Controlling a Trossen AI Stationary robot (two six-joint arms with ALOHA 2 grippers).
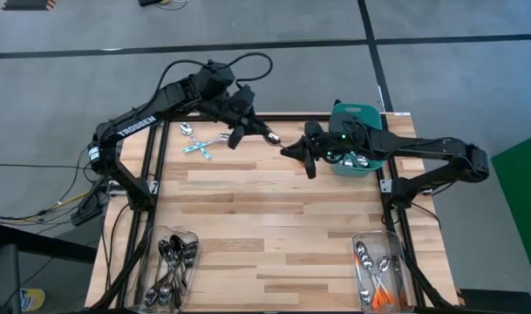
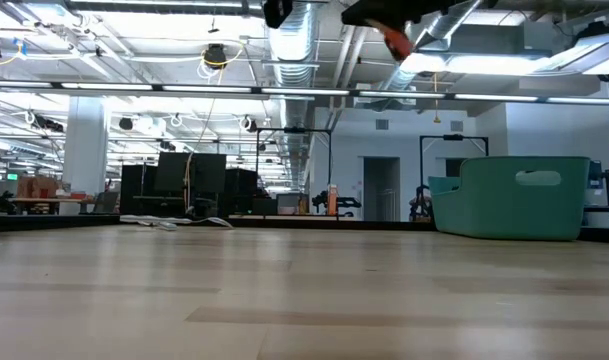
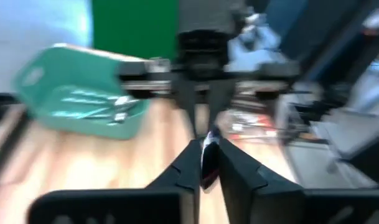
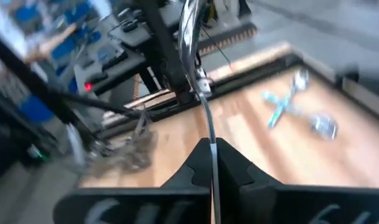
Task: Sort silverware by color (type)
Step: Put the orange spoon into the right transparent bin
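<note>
One spoon (image 1: 273,137) is up in the air over the table's far middle, between both grippers; in the low view it shows orange (image 2: 395,40). My left gripper (image 1: 260,129) is shut on its far-left end and my right gripper (image 1: 289,150) on its metal shaft. Two or three light-blue-handled spoons (image 1: 199,145) lie flat at the far left. More spoons lie in the teal tub (image 1: 367,114) under the right arm. My left gripper (image 3: 208,163) pinches a shiny end of the spoon (image 3: 209,144) between its two fingers; which end I cannot tell. The spoon is lifted clear of the table. My right gripper (image 4: 213,149) pinches the spoon's thin metal shaft (image 4: 207,121) between its fingers, lying along it. The shaft runs on past the fingertips toward the left gripper, clear of the table.
A clear bin (image 1: 152,262) at the near left holds dark metal spoons. A clear bin (image 1: 403,262) at the near right holds orange-handled spoons. The teal tub stands at the far right edge. Bare wood (image 1: 274,218) spans the table's middle.
</note>
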